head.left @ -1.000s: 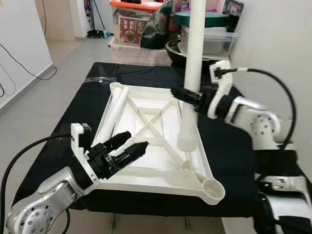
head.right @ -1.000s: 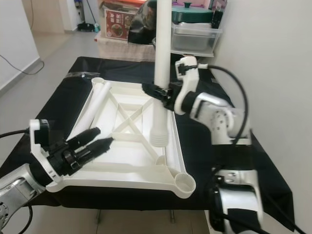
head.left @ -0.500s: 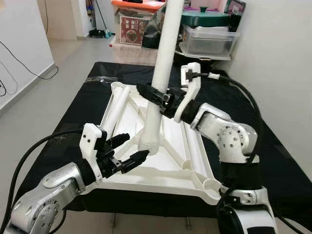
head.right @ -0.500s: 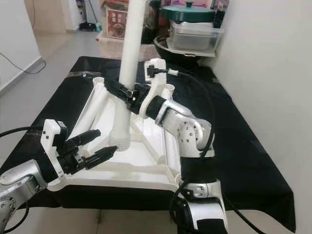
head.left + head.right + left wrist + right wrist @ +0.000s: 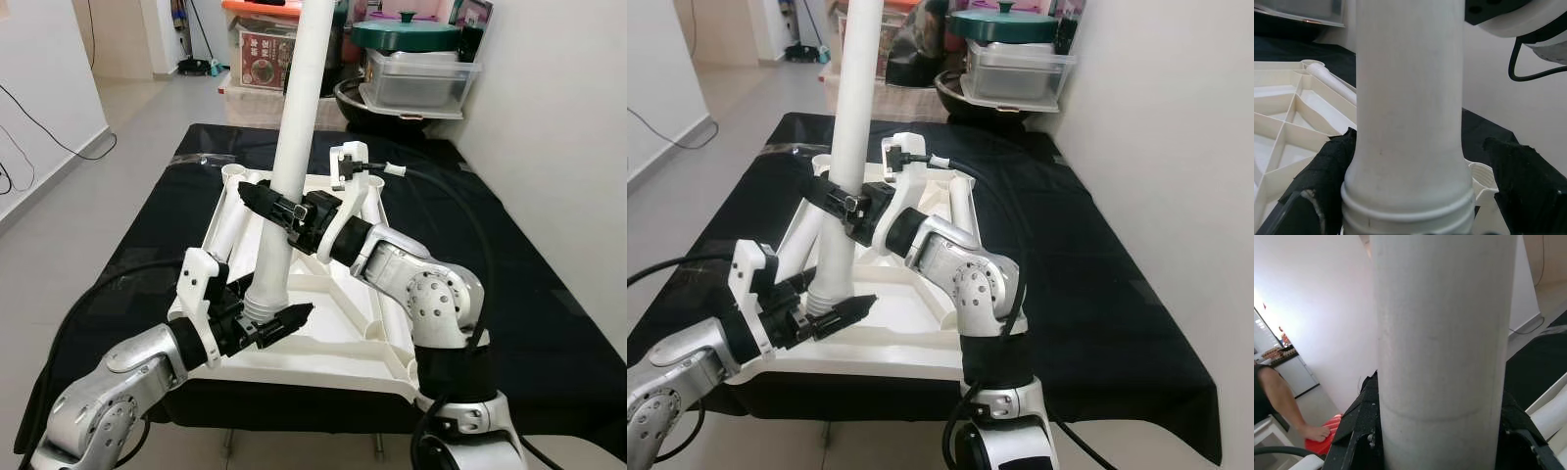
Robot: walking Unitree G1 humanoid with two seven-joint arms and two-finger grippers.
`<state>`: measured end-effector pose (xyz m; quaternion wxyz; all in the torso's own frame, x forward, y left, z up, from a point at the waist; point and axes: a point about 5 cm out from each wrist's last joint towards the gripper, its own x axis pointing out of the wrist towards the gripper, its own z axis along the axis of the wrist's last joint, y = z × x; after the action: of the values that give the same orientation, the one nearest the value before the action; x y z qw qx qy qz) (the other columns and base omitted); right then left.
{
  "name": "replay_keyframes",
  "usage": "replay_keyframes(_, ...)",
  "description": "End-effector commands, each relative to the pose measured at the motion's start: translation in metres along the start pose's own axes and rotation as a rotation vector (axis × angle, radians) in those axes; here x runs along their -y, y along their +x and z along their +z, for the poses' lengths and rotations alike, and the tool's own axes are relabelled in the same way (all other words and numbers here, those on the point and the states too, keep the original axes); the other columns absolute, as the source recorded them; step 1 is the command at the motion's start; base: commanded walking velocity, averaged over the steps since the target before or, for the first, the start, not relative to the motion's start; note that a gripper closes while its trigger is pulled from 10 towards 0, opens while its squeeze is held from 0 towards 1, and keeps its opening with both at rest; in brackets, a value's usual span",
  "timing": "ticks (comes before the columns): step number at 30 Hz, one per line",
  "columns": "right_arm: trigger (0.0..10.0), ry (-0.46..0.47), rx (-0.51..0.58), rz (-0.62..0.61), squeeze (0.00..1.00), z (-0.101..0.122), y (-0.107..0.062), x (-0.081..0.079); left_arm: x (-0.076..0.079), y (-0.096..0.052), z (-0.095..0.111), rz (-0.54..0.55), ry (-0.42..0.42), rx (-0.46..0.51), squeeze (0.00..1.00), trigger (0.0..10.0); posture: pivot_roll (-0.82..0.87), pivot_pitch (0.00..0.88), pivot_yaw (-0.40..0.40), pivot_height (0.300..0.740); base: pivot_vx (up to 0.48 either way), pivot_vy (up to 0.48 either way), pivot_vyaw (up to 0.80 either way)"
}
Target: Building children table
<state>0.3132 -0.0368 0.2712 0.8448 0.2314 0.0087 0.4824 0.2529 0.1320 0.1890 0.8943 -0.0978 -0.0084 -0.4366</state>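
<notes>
A white tabletop (image 5: pixel 333 345) lies upside down on the black-covered table (image 5: pixel 500 294). My right gripper (image 5: pixel 279 208) is shut on a long white leg (image 5: pixel 294 117) and holds it nearly upright. The leg's ribbed lower end (image 5: pixel 263 302) hangs over the tabletop's front-left part. My left gripper (image 5: pixel 269 321) is open, with its fingers on either side of that lower end. In the left wrist view one finger (image 5: pixel 1327 171) touches the leg (image 5: pixel 1410 98) and the other finger (image 5: pixel 1520 186) stands apart. A second leg (image 5: pixel 227 220) lies along the tabletop's left rim.
An empty corner socket (image 5: pixel 428 373) sits at the tabletop's front right. Storage boxes and a green-lidded pot (image 5: pixel 407 34) stand behind the table. A wall runs along the right and open floor lies to the left. A person's leg (image 5: pixel 1278 401) is seen far off.
My right gripper carried the upright leg from the tabletop's right side across to its front left. My left gripper moved in and now straddles the leg's lower end.
</notes>
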Motion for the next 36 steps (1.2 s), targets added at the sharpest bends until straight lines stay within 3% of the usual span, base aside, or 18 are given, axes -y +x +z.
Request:
replay_keyframes(1, 0.0, -0.020, 0.013, 0.017, 0.00, 0.003, 0.001, -0.006, 0.000, 0.003, -0.001, -0.014, -0.004, 0.000, 0.00, 9.4, 0.07, 0.000, -0.072, 0.740, 0.000, 0.000, 0.00)
replay_keyframes(2, 0.0, -0.025, 0.016, 0.020, 0.00, 0.004, 0.002, -0.007, -0.001, 0.003, -0.003, -0.012, -0.010, -0.005, 0.00, 7.2, 0.07, 0.000, -0.072, 0.740, 0.000, 0.000, 0.00)
replay_keyframes(3, 0.0, -0.025, 0.016, 0.020, 0.00, 0.004, 0.002, -0.007, -0.001, 0.003, -0.003, -0.012, -0.010, -0.005, 0.00, 7.2, 0.07, 0.000, -0.072, 0.740, 0.000, 0.000, 0.00)
replay_keyframes(4, 0.0, -0.028, 0.019, 0.020, 0.00, 0.005, 0.002, -0.008, -0.001, 0.004, -0.004, -0.010, -0.013, -0.013, 0.00, 6.5, 0.07, 0.000, -0.074, 0.740, 0.000, 0.000, 0.00)
replay_keyframes(7, 0.0, -0.030, 0.022, 0.022, 0.00, 0.006, 0.003, -0.008, -0.002, 0.004, -0.006, -0.005, -0.015, -0.020, 0.00, 6.6, 0.07, 0.000, -0.073, 0.740, 0.000, 0.000, 0.00)
replay_keyframes(8, 0.0, -0.035, 0.026, 0.027, 0.00, 0.007, 0.003, -0.009, -0.002, 0.004, -0.007, 0.003, -0.016, -0.017, 0.00, 3.8, 0.07, 0.000, -0.074, 0.740, 0.000, 0.000, 0.00)
replay_keyframes(9, 0.0, -0.035, 0.026, 0.027, 0.00, 0.007, 0.003, -0.009, -0.002, 0.004, -0.007, 0.003, -0.016, -0.017, 0.00, 3.8, 0.07, 0.000, -0.074, 0.740, 0.000, 0.000, 0.00)
replay_keyframes(10, 0.0, -0.038, 0.027, 0.032, 0.00, 0.007, 0.003, -0.011, -0.004, 0.003, -0.006, 0.018, -0.018, -0.008, 0.00, 0.0, 0.07, 0.000, -0.077, 0.740, 0.000, 0.000, 0.00)
replay_keyframes(22, 0.0, -0.080, 0.038, 0.012, 0.00, 0.007, 0.001, -0.011, -0.007, 0.003, -0.006, 0.054, 0.042, -0.021, 0.00, 0.0, 0.07, 0.000, -0.078, 0.740, 0.000, 0.000, 0.00)
replay_keyframes(23, 10.0, -0.095, 0.036, -0.010, 0.00, 0.008, 0.002, -0.008, -0.008, 0.004, -0.006, 0.061, 0.052, -0.027, 0.00, 0.0, 0.07, 0.000, -0.078, 0.740, 0.000, 0.000, 0.00)
replay_keyframes(24, 10.0, -0.095, 0.036, -0.010, 0.00, 0.008, 0.002, -0.008, -0.008, 0.004, -0.006, 0.061, 0.052, -0.027, 0.00, 0.0, 0.07, 0.000, -0.078, 0.740, 0.000, 0.000, 0.00)
replay_keyframes(25, 10.0, -0.090, 0.054, -0.030, 0.00, 0.010, 0.001, -0.006, -0.008, 0.004, -0.006, 0.066, 0.072, -0.038, 0.00, 5.6, 0.07, 0.000, -0.078, 0.740, 0.000, 0.000, 0.00)
replay_keyframes(26, 10.0, -0.086, 0.061, -0.042, 0.00, 0.011, 0.000, -0.003, -0.008, 0.005, -0.005, 0.071, 0.096, -0.048, 0.00, 10.0, 0.08, 0.000, -0.080, 0.740, 0.000, 0.000, 0.00)
replay_keyframes(27, 10.0, -0.073, 0.071, -0.040, 1.00, 0.013, -0.002, -0.002, -0.008, 0.005, -0.004, 0.067, 0.121, -0.055, 0.00, 10.0, 0.08, 0.000, -0.080, 0.740, 0.000, 0.000, 0.00)
replay_keyframes(32, 10.0, -0.060, 0.081, -0.036, 1.00, 0.016, -0.004, -0.002, -0.006, 0.004, -0.003, 0.054, 0.161, -0.068, 0.00, 10.0, 0.08, 0.000, -0.083, 0.740, 0.000, 0.000, 0.00)
replay_keyframes(33, 10.0, -0.058, 0.082, -0.038, 0.00, 0.017, -0.005, 0.000, -0.005, 0.002, -0.004, 0.043, 0.199, -0.093, 0.00, 10.0, 0.08, 0.000, -0.084, 0.740, 0.000, 0.000, 0.00)
replay_keyframes(36, 10.0, -0.059, 0.068, -0.023, 0.00, 0.021, -0.009, 0.003, -0.004, -0.005, -0.009, 0.018, 0.255, -0.143, 0.00, 10.0, 0.09, 0.000, -0.085, 0.740, 0.000, 0.000, 0.00)
